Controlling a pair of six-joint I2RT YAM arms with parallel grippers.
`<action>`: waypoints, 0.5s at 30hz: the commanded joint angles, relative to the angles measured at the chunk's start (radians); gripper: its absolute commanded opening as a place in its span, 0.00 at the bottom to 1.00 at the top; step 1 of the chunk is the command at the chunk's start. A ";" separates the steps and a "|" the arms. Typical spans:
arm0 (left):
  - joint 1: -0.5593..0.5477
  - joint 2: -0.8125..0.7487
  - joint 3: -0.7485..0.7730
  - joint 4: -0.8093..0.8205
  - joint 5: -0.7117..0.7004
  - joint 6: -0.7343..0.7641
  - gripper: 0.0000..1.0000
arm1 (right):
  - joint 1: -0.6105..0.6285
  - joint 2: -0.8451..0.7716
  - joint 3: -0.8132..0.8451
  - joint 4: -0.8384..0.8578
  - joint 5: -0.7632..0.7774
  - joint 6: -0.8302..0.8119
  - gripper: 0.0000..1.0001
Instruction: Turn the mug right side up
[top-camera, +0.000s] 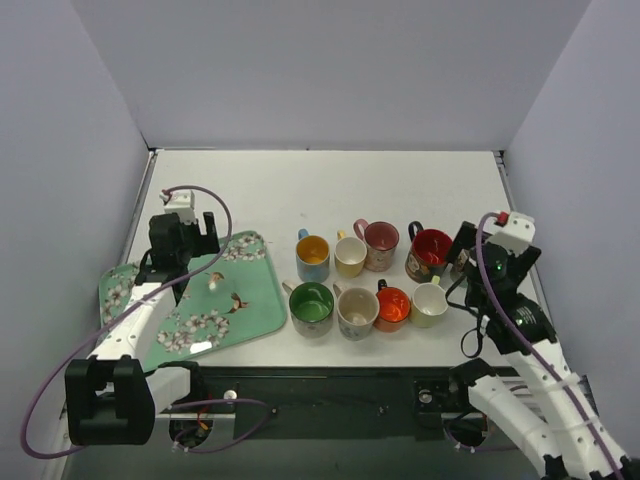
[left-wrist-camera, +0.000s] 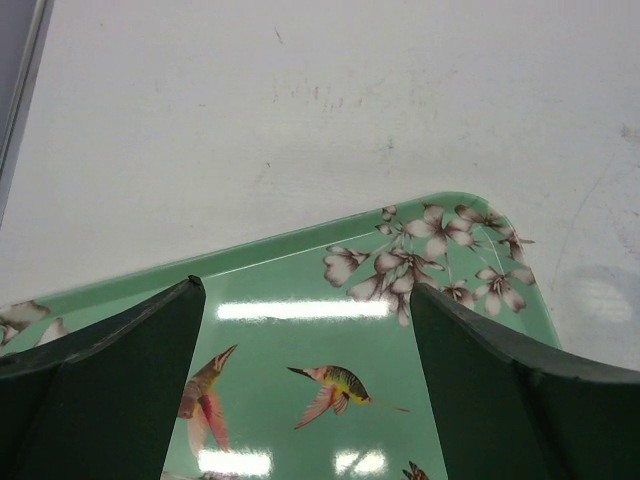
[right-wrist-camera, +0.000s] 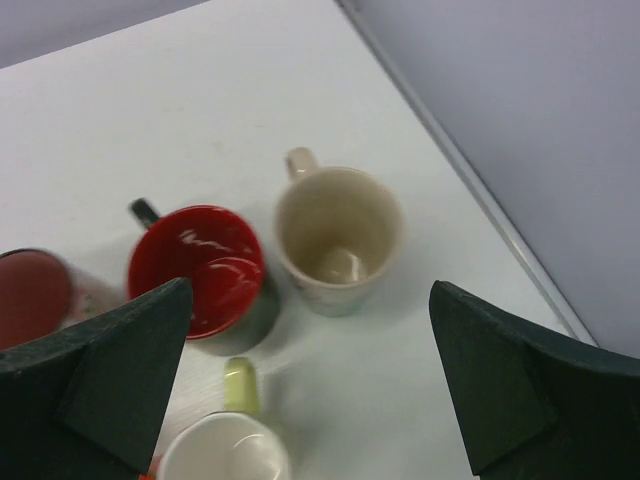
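Observation:
A beige mug (right-wrist-camera: 340, 235) stands upright, mouth up, on the white table, just ahead of and between the fingers of my right gripper (right-wrist-camera: 310, 290). That gripper is open and empty above it. In the top view the right gripper (top-camera: 465, 250) hides this mug. Beside it stand a dark mug with a red inside (right-wrist-camera: 200, 265) (top-camera: 430, 252) and a white mug with a yellow-green handle (right-wrist-camera: 225, 455) (top-camera: 430, 303). My left gripper (top-camera: 195, 243) (left-wrist-camera: 305, 290) is open and empty over the green tray (top-camera: 250, 295). Every mug in view has its mouth up.
Two rows of upright mugs stand mid-table: blue (top-camera: 313, 258), cream (top-camera: 350, 256), pink (top-camera: 380, 245), green (top-camera: 311, 305), patterned cream (top-camera: 357, 310), orange (top-camera: 392, 306). The flowered tray (left-wrist-camera: 300, 255) holds nothing. The table's right edge (right-wrist-camera: 500, 220) and the grey wall are close to the beige mug.

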 joint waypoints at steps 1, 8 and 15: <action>0.007 -0.015 -0.063 0.255 -0.069 -0.084 0.95 | -0.175 -0.144 -0.199 0.126 0.066 -0.079 1.00; 0.007 -0.003 -0.187 0.405 -0.115 -0.081 0.95 | -0.235 -0.235 -0.488 0.396 0.116 -0.080 1.00; 0.007 0.009 -0.302 0.533 -0.155 -0.038 0.95 | -0.235 -0.253 -0.629 0.516 0.076 -0.065 1.00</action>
